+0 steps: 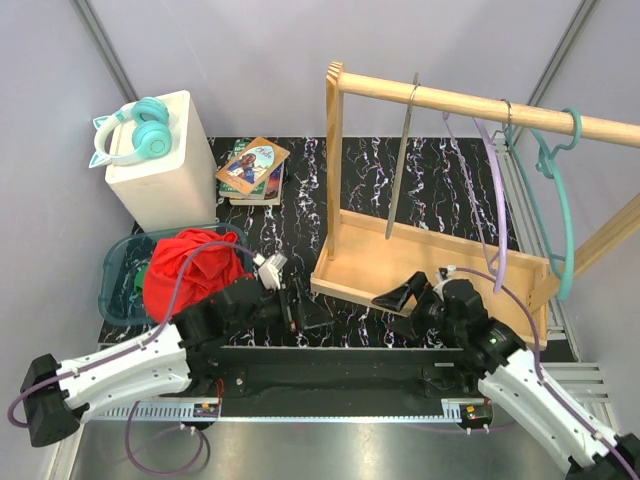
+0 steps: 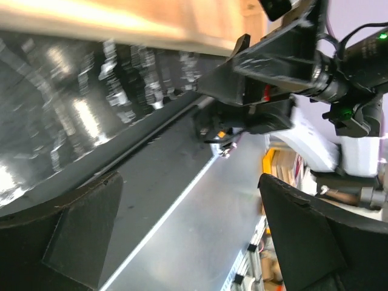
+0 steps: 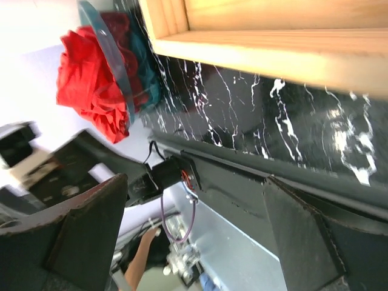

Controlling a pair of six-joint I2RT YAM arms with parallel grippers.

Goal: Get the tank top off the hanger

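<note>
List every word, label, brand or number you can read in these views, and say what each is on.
No text can be read in any view.
Top book of the stack beside the white box: the cover has print, but it is too small to read.

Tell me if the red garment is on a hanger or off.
Off: red garment lies bunched in the teal bin; hangers are bare.
</note>
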